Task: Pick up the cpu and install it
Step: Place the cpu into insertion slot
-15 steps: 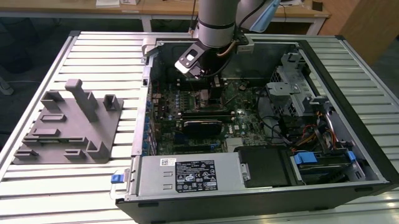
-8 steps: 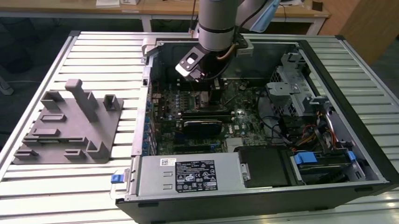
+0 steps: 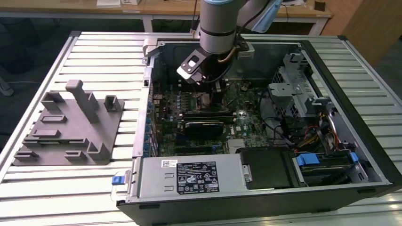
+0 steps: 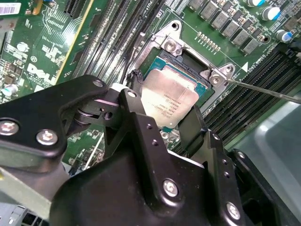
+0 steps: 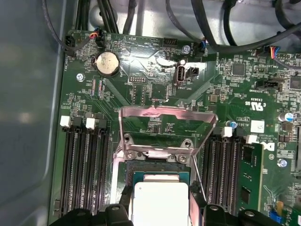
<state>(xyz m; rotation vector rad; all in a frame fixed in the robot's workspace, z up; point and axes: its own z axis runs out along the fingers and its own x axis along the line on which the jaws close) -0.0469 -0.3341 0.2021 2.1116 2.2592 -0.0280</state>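
Inside the open computer case (image 3: 143, 141), over the motherboard (image 3: 248, 123), the gripper (image 4: 165, 112) stands at the socket (image 4: 175, 60), whose metal load plate (image 5: 167, 126) is swung up. Its fingers (image 4: 137, 123) are closed against two opposite edges of the cpu (image 4: 171, 96), which lies within the socket frame; full seating cannot be confirmed. The grey fixture (image 3: 69, 127) lies on the slatted table (image 3: 94, 52), at the exterior view's left.
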